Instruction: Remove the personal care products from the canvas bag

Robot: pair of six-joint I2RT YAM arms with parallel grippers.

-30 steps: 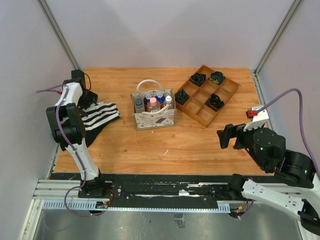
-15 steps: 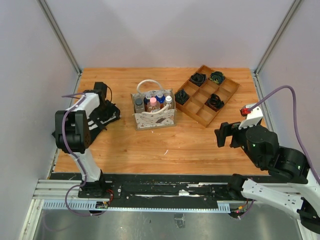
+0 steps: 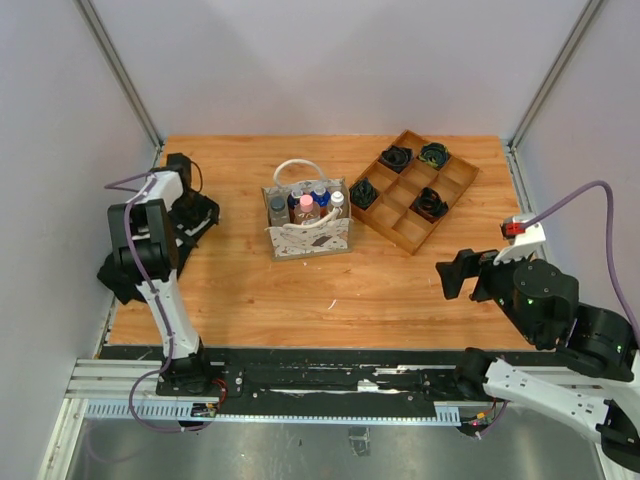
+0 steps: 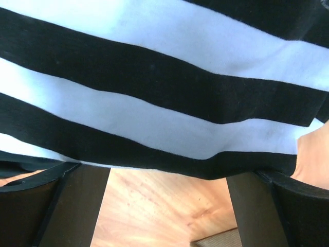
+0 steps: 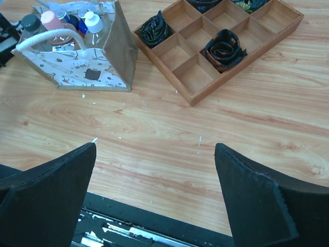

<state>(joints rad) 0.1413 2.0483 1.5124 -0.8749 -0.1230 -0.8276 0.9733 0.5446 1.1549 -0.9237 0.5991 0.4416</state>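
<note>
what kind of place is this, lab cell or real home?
Most likely a lab test cell. Plain grey panels box in a wooden tabletop, the left arm and right arm are bolted to an aluminium rail at its near edge, and the props look staged: canvas bag of bottles, compartment tray.

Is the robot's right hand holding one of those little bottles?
No, the right hand is open and empty above the table, while the bottles stand in the canvas bag.

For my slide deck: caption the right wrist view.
Open right gripper above the table, facing the canvas bag of bottles and the wooden tray.
</note>
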